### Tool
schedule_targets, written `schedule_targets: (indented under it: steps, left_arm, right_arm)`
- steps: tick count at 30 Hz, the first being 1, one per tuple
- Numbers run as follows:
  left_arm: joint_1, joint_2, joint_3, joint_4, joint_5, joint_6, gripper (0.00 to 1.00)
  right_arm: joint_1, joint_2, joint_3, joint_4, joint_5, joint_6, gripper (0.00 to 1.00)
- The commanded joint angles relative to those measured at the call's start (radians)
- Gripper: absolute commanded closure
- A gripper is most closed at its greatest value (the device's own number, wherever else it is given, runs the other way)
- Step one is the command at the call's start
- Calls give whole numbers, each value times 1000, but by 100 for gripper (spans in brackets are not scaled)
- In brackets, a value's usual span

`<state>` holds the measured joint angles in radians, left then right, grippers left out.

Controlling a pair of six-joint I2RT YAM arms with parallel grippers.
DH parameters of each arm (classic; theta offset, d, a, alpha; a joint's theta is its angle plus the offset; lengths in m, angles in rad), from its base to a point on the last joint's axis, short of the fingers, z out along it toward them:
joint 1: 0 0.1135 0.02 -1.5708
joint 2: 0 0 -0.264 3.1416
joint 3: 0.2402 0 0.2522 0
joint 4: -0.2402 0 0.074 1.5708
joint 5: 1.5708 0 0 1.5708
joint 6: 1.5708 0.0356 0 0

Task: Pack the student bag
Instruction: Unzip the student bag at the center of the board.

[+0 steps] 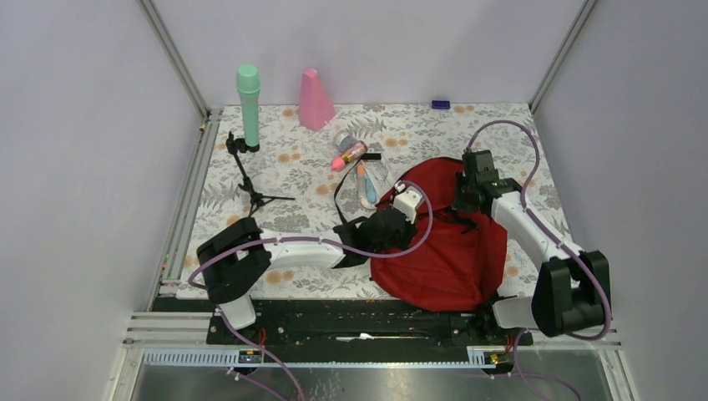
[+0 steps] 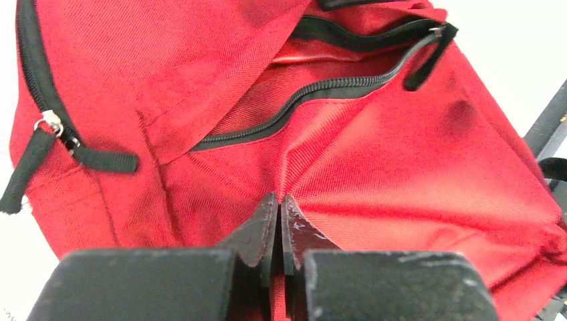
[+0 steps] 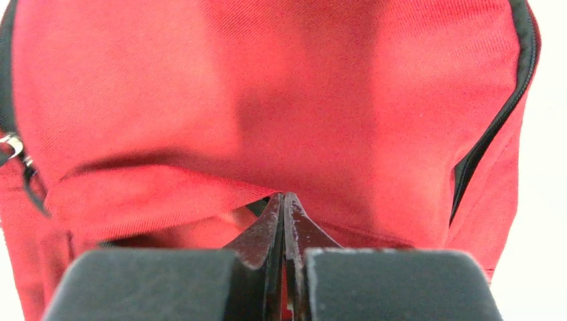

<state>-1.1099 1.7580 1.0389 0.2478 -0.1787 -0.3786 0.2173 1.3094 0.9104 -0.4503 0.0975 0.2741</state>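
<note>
The student bag (image 1: 442, 255), a big red backpack with black zippers, lies flat on the flowered table at centre right. My left gripper (image 1: 401, 221) sits at the bag's left edge. In the left wrist view, that gripper (image 2: 280, 197) is shut on a pinch of red cloth below an open pocket zipper (image 2: 321, 93), with creases spreading from the tips. My right gripper (image 1: 467, 203) is over the bag's top. In the right wrist view, the right gripper (image 3: 283, 196) is shut on the red fabric at the lip of a pocket fold.
A mint-green cylinder (image 1: 248, 104) stands on a small black tripod (image 1: 253, 194) at the back left. Beside it is a pink cone (image 1: 316, 98). A pink-tipped bottle (image 1: 349, 154) and a clear pouch with pens (image 1: 368, 180) lie just left of the bag. A black strap (image 1: 342, 205) trails nearby.
</note>
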Motion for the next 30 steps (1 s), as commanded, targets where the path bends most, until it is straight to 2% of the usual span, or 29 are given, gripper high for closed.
schedule_targets:
  steps: [1, 7, 13, 14, 16, 17, 19, 20, 22, 25, 27, 30]
  left_arm:
    - [-72, -153, -74, 128, -123, -9, 100]
    - [-136, -170, -132, 179, -177, -43, 100]
    - [-140, -123, -64, 87, -173, -67, 100]
    - [-140, -125, -51, 73, -171, -66, 100]
    - [-139, -134, -18, 37, -175, -64, 82]
    - [-139, -145, -9, 21, -179, -62, 67]
    - [-139, -173, 1, -4, -192, -63, 46]
    - [-138, -190, 0, -13, -196, -64, 36]
    - [-132, -233, 1, -41, -203, -66, 23]
    - [-108, -298, -3, -92, -205, -78, 8]
    - [-72, -339, -4, -133, -160, -89, 2]
    - [11, -372, 13, -226, -98, -114, 1]
  right_arm:
    - [5, 108, 83, -6, 153, 6, 100]
    - [2, 215, 134, -31, 172, 14, 100]
    - [4, 164, 155, -56, 93, 4, 100]
    - [4, 154, 168, -77, 83, 2, 94]
    - [3, 124, 192, -116, 71, -2, 67]
    - [3, 104, 200, -130, 67, -4, 54]
    - [4, 59, 212, -148, 56, -9, 36]
    - [4, 36, 218, -158, 50, -11, 31]
    - [2, -8, 233, -180, 44, -12, 24]
    - [3, -46, 250, -200, 28, -13, 17]
    - [3, -67, 251, -198, 14, -11, 15]
    - [4, -108, 235, -174, -5, -12, 14]
